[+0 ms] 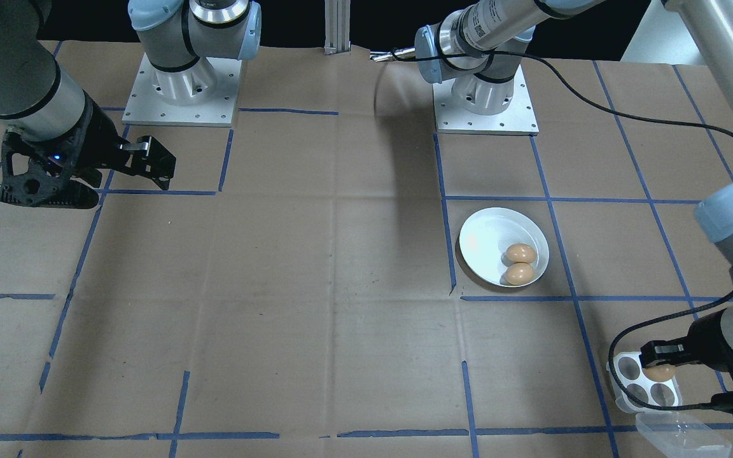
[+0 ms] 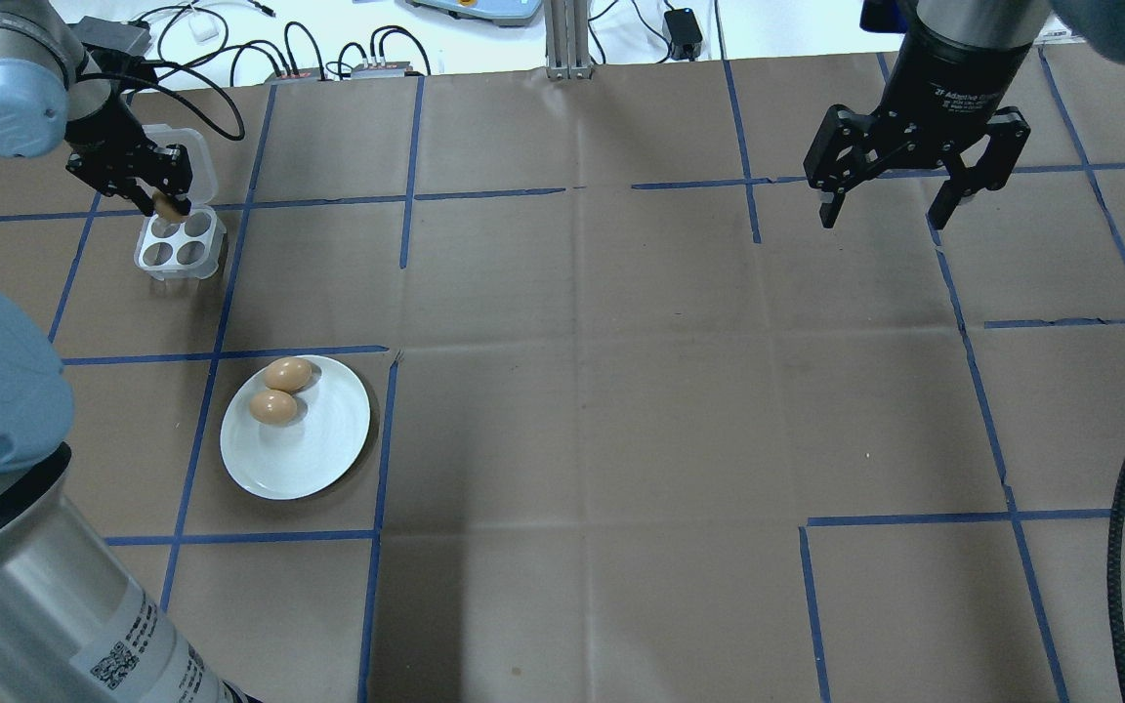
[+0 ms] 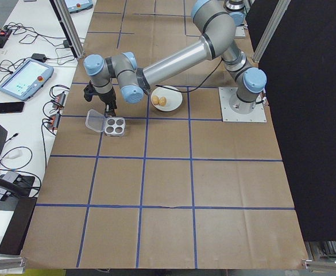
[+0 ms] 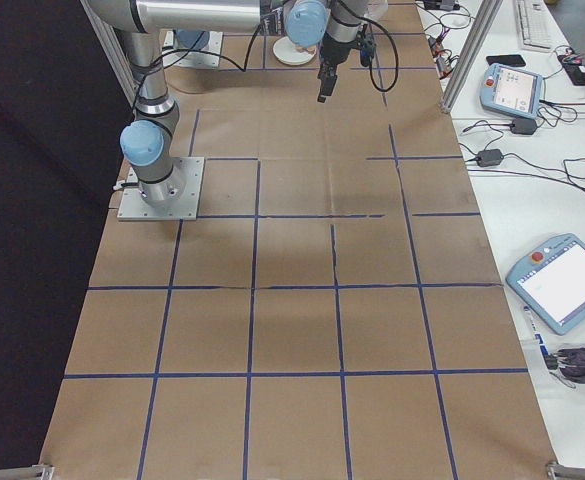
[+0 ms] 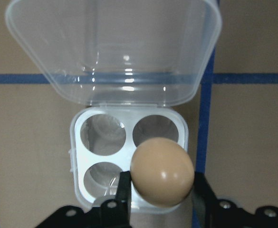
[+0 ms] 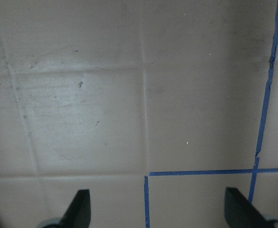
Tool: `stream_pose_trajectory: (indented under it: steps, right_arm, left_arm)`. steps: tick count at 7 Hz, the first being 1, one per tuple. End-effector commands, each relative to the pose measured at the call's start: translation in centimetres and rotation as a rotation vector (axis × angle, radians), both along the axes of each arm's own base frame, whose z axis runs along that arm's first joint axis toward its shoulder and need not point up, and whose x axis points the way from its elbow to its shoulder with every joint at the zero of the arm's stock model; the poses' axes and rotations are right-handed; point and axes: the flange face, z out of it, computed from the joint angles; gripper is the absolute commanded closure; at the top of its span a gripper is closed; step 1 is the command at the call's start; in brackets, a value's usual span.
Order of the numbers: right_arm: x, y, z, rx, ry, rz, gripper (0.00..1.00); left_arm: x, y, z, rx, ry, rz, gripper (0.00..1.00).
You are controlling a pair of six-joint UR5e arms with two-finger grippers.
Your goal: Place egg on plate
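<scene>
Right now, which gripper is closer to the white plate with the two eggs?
The left. The left gripper is shut on an egg just above the clear egg box, next to the white plate. The right gripper hangs open far across the table.

egg box (image 5: pixel 129 156) fourth hole hidden (behind egg (image 5: pixel 162 171))

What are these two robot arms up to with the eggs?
The left gripper is holding a brown egg just above a small clear egg box with its lid open; the box's other three holes look empty. Two eggs already lie side by side on the white plate nearby, so this looks like the third one on its way there. The right gripper hangs open over bare table, far from the eggs, holding nothing.
</scene>
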Motion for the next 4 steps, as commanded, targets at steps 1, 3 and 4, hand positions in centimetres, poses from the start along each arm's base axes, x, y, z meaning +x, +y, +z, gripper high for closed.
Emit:
stream_pose_trajectory:
  steps: [1, 3, 4]
  right_arm:
    - [0.0, 0.0, 0.0, 0.0, 0.001, 0.0, 0.0]
    - [0.0, 0.0, 0.0, 0.0, 0.001, 0.0, 0.0]
    - [0.0, 0.0, 0.0, 0.0, 0.0, 0.0, 0.0]
  left_arm:
    - [-3.8, 5.3, 3.5, 0.053, 0.025, 0.085, 0.76]
    - [-11.3, 13.3, 1.9, 0.119, 0.023, 0.125, 0.78]
    - [-14.4, 16.5, 1.0, 0.091, 0.012, 0.111, 0.78]
